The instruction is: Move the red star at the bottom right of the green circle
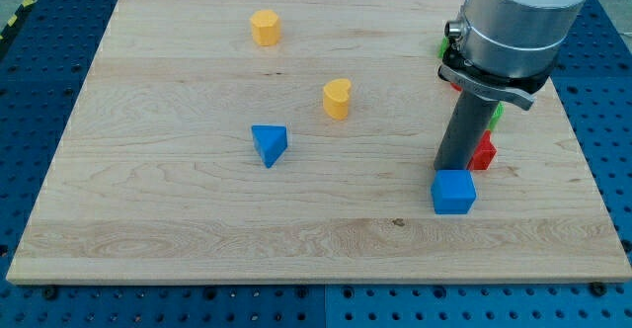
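The rod's tip (453, 168) stands just behind the blue cube (453, 192), with a red block (483, 152) partly hidden beside it.

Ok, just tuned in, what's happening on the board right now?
The arm's rod is down at the view's right side of the wooden board. My tip sits just behind the blue cube and right beside the red block, whose shape is mostly hidden by the rod. A green block peeks out just above the red one, also largely hidden. Further to the view's left, away from the rod, sit a blue triangle, a yellow heart and another yellow block.
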`<control>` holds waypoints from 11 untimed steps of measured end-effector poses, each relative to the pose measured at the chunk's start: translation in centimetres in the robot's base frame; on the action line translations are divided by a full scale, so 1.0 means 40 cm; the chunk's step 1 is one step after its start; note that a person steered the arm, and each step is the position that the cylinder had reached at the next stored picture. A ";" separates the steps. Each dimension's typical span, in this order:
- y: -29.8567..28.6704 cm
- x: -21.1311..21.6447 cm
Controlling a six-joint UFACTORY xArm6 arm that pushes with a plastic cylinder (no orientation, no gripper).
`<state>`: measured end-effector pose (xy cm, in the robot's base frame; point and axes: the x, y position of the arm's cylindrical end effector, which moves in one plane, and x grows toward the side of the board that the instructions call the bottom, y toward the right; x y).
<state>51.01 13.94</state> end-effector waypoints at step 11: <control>-0.057 -0.061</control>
